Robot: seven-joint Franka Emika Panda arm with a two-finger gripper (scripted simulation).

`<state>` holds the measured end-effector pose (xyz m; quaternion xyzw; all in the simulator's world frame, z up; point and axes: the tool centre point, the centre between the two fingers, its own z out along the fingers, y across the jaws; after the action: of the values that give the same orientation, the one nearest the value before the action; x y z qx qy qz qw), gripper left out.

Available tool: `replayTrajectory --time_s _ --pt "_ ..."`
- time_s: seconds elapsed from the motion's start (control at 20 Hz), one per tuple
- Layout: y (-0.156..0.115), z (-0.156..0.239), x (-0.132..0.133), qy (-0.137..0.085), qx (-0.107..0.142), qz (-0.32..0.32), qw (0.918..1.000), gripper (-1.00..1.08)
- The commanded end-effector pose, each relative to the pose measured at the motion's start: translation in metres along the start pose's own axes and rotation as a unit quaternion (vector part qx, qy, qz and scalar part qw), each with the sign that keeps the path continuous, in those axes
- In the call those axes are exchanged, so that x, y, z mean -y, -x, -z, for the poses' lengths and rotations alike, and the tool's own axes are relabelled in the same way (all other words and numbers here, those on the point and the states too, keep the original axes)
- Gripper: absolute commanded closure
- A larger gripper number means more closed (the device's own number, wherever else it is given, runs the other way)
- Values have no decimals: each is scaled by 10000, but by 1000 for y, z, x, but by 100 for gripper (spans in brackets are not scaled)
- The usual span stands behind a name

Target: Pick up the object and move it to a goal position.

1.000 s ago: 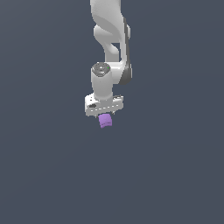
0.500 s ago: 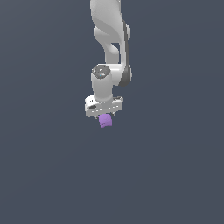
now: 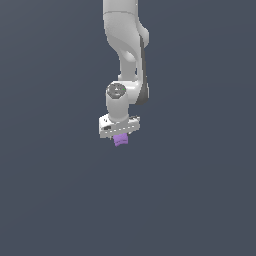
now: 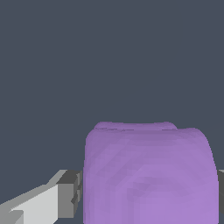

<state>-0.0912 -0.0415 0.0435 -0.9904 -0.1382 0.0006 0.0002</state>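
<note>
The purple lumpy object (image 3: 120,140) rests on the ground just below the white gripper (image 3: 120,137) in the exterior view, near the picture's middle. Its top is hidden by the gripper's body. In the wrist view the object (image 4: 148,175) fills the space between the fingers, and one grey-tipped finger (image 4: 65,194) stands just beside it. The gripper is open around the object. It does not hold it yet; the object rests on the dark grey ground.
The white arm (image 3: 127,55) comes down from the exterior view's top. A plain dark grey ground (image 3: 200,200) surrounds it. No goal marker shows in either view.
The gripper has shifted very slightly downward in the exterior view.
</note>
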Motion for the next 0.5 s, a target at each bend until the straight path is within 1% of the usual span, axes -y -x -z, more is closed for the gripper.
replayTrajectory --time_s 0.0,0.05,0.1,0.45 --pt "-1 -4 0 2 -6 1 10000 -92" --pt "-1 -4 0 2 -6 1 10000 -92" --pt "-1 -4 0 2 -6 1 10000 108" --pt "-1 -4 0 2 -6 1 10000 108"
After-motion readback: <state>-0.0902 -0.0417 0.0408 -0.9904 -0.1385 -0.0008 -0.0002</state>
